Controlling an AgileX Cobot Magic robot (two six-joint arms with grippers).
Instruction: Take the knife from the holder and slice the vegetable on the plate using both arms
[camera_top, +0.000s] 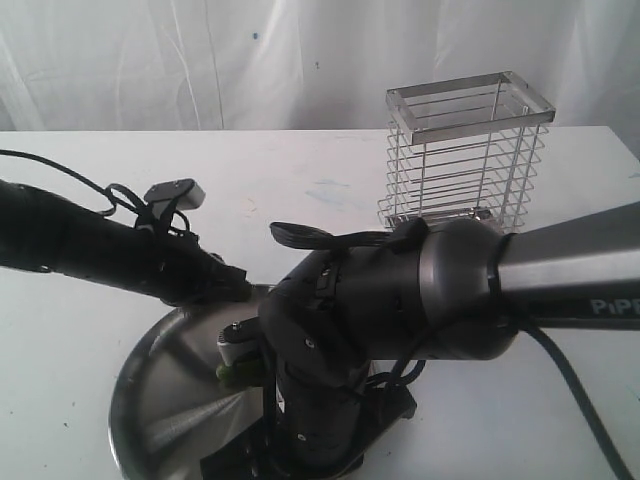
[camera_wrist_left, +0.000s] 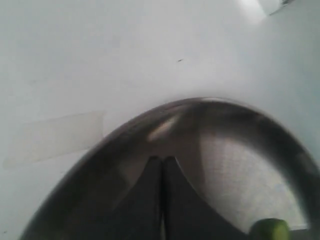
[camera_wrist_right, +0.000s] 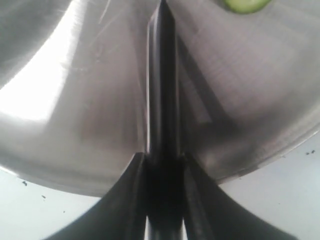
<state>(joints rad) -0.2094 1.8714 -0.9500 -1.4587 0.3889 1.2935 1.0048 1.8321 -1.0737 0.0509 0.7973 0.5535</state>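
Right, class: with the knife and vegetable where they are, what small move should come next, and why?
Probably ease the right claw toward the vegetable and lower the knife onto it. The claw holds the knife over the plate, and the green piece lies just past its tip, to one side.

You see a brushed, shiny steel plate, a bright chrome-wire holder, a smooth matt white table and the right arm in satin grey metal.

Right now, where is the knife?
In the right wrist view the knife is clamped in the right gripper, low over the plate, with its tip near the vegetable. It is not in the holder at the back right.
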